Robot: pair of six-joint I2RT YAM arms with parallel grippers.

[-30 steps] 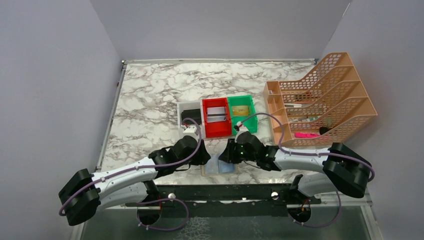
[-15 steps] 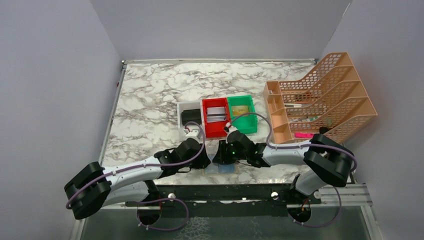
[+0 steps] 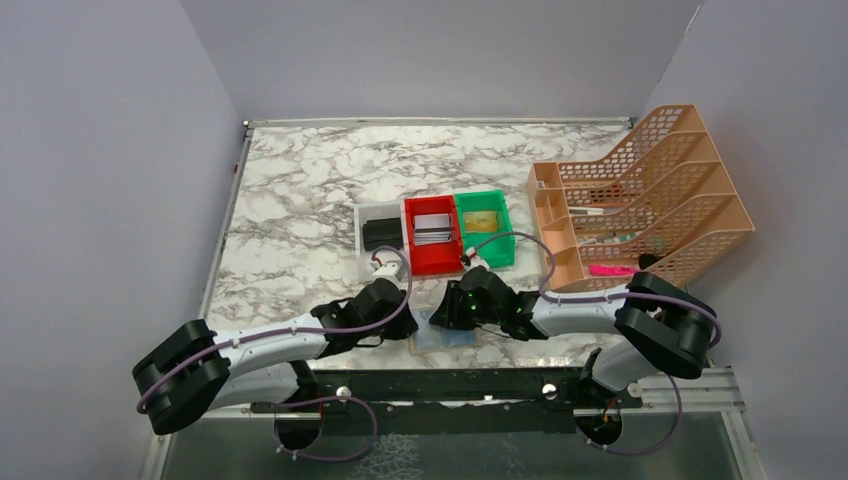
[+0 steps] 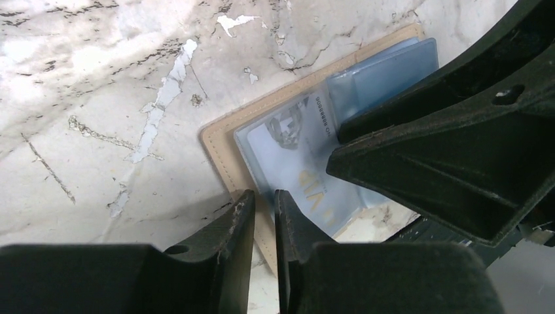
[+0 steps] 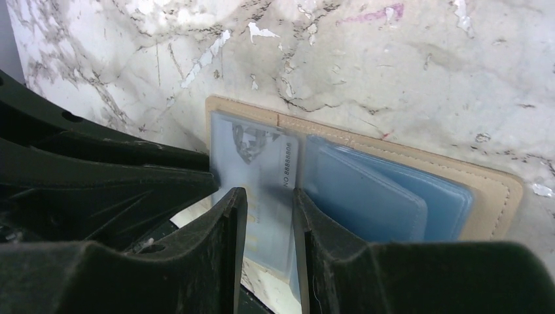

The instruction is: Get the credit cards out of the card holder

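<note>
Right wrist view: card holder [image 5: 497, 190] lies open by the table's [image 5: 393, 65] front edge, right claw [image 5: 269, 196] parted over a protruding card [image 5: 262, 157], left claw [image 4: 262, 199] narrow around its tan border, grip uncertain, likely steadying it.

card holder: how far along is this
Done: the holder lies open on the table. In hand: one card sticks partly out of its sleeve, right gripper over it, left gripper at the holder's edge. Left: freeing that card; whether other sleeves hold cards can't be seen.
</note>
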